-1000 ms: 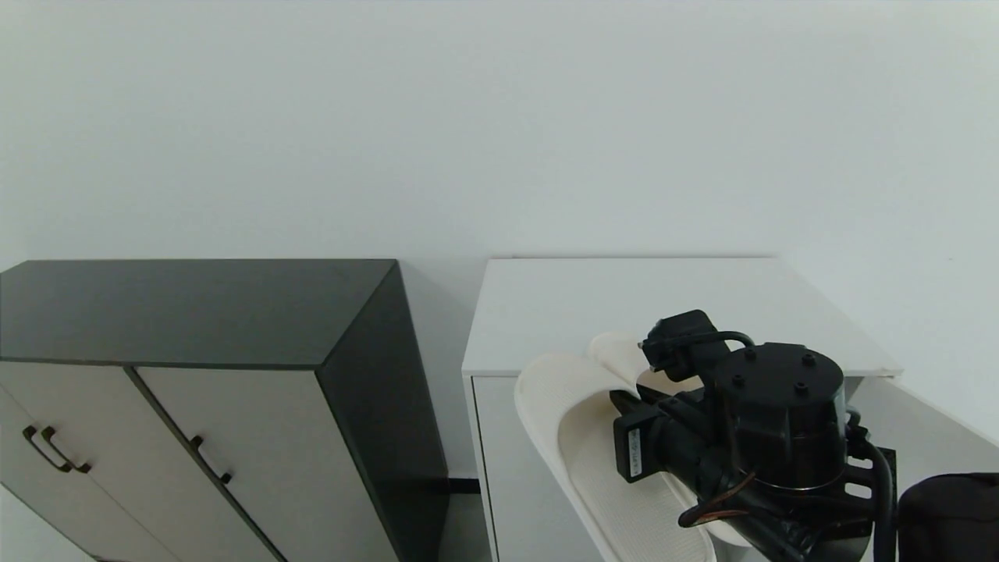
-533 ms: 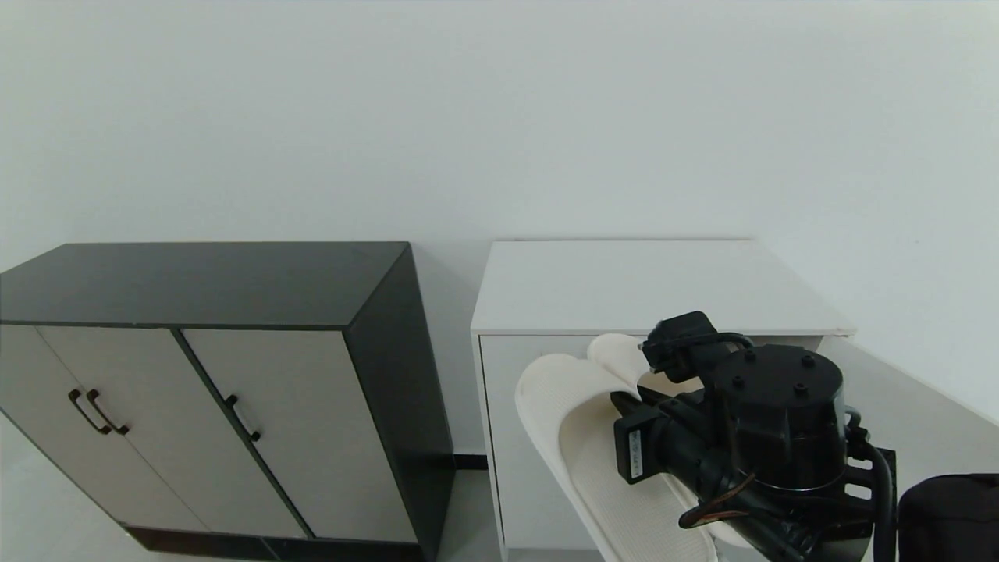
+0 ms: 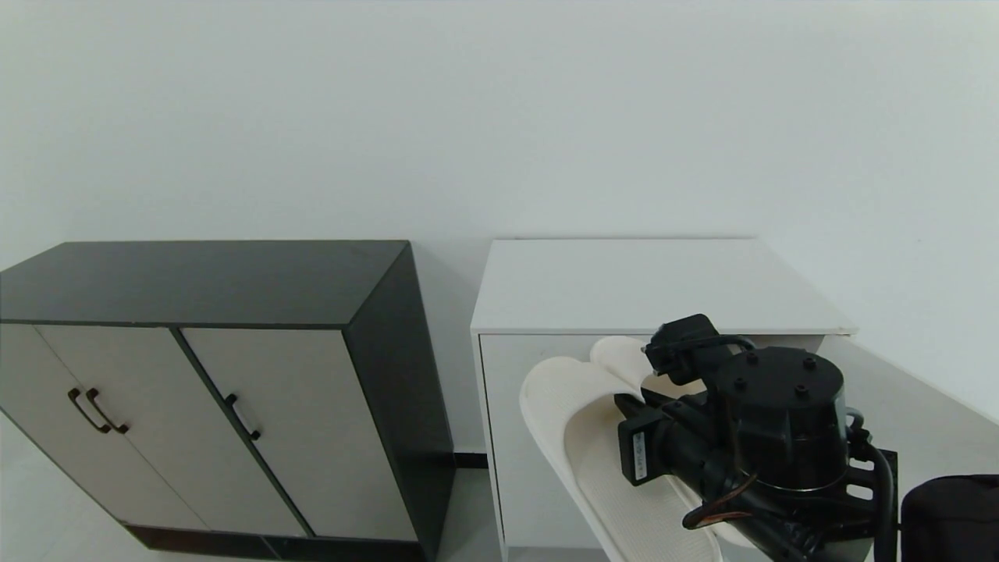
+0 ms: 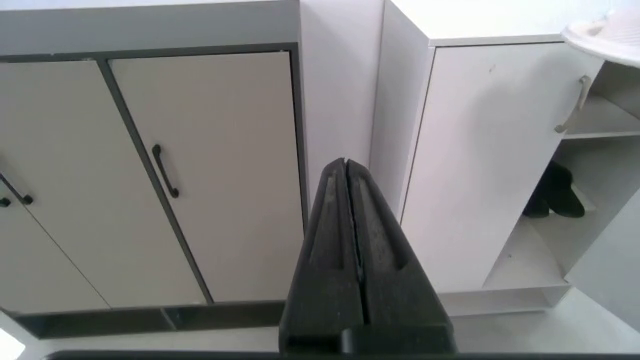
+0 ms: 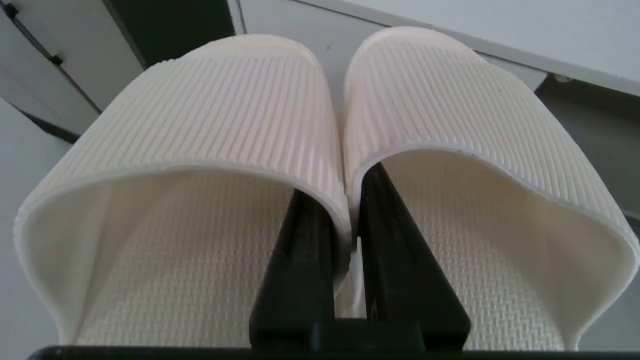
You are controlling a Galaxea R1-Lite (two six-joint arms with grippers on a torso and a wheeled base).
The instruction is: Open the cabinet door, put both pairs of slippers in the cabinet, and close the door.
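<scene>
While the cabinet [image 4: 480, 170] stood open, the right gripper [image 5: 347, 240] clamped cream slippers [image 5: 230, 130]; the left gripper [image 4: 347, 190] was pressed together, empty. Stowing and closing were left, by my judgement.

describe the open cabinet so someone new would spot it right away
Two cabinets stand side by side against the white wall. The open one is the all-white cabinet, right of the black-topped cabinet with grey doors. Unlike its shut neighbour, it shows a shelf and dark shoes inside.
</scene>
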